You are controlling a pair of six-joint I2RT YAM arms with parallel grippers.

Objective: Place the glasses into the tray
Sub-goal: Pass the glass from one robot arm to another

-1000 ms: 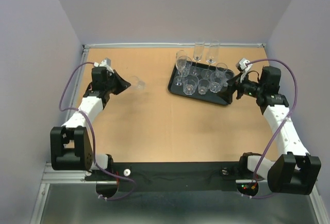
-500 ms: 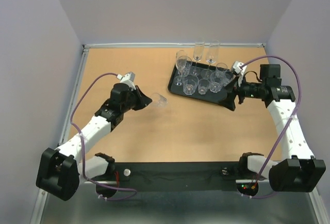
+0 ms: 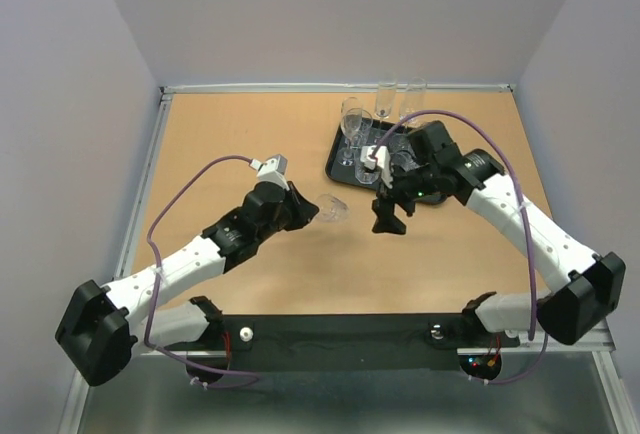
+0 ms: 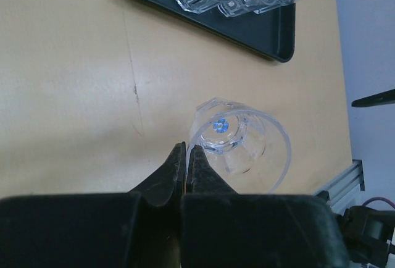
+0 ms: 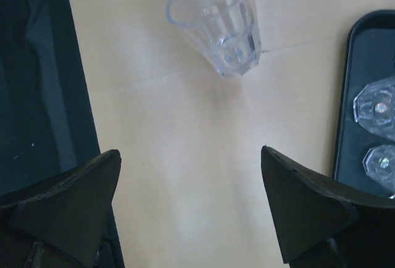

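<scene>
**A:** Nearest first. The left arm (image 3: 240,234): how do the left jaws stand?

**B:** Together, pinched on the rim of one tumbler (image 4: 237,144). I judge the glass is held clear of the surface (image 3: 250,134), near its middle and short of the tray (image 3: 337,172).

**A:** Long axis?

**B:** Nearly flat. The mouth faces the left jaws and the base points away, toward the right arm (image 3: 500,204).

**A:** The right jaws?

**B:** Wide apart, holding nothing. The tumbler lies straight ahead of them, near but not between them. It looks like a handover, so the approach has to run along that axis.

**A:** Farther out?

**B:** The tray is beyond, on the right arm's side, with other glasses (image 3: 352,124) standing on it. The right arm is the nearer one to it.
</scene>
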